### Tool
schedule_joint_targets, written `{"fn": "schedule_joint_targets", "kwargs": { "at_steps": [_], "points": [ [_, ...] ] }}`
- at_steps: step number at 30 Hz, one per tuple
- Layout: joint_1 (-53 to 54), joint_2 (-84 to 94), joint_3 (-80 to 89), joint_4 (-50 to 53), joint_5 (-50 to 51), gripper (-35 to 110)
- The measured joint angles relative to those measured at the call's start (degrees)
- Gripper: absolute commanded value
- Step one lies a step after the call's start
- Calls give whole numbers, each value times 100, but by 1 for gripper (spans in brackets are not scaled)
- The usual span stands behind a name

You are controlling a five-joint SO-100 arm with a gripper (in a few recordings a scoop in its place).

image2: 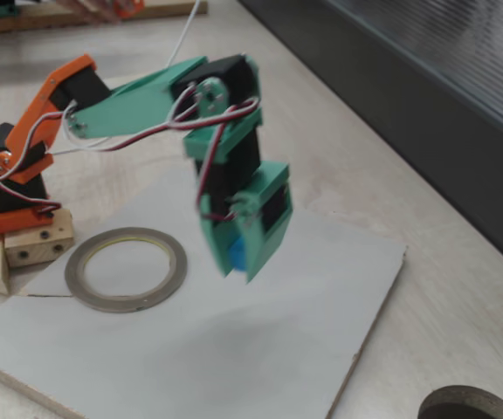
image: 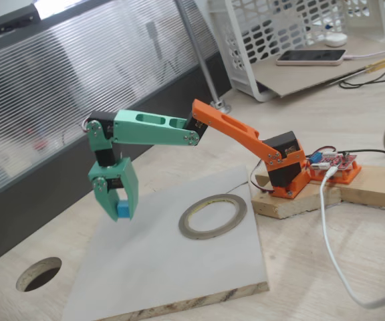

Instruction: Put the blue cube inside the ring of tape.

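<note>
Wooden tabletop (image: 313, 267) beside a ribbed glass partition (image: 79, 73).

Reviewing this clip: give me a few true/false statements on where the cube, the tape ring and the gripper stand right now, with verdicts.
1. The gripper holds the blue cube between its jaws. True.
2. The blue cube lies inside the ring of tape. False: the ring's middle is empty and the cube is in the gripper, off to the ring's side.
3. The ring of tape lies flat on the grey board. True.
4. The ring of tape sits over the round hole in the tabletop. False: the hole is apart from it, beyond the board's edge.
</note>
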Motion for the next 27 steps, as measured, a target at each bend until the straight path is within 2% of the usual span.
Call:
{"fn": "schedule_joint_targets", "kwargs": {
  "at_steps": [7,14,20,27],
  "points": [
    [905,0,0,0,0,6],
    [976,0,0,114,0,6],
    [984,290,9,1037,53,6],
    [1002,1020,369,1099,53,6]
  ]
}}
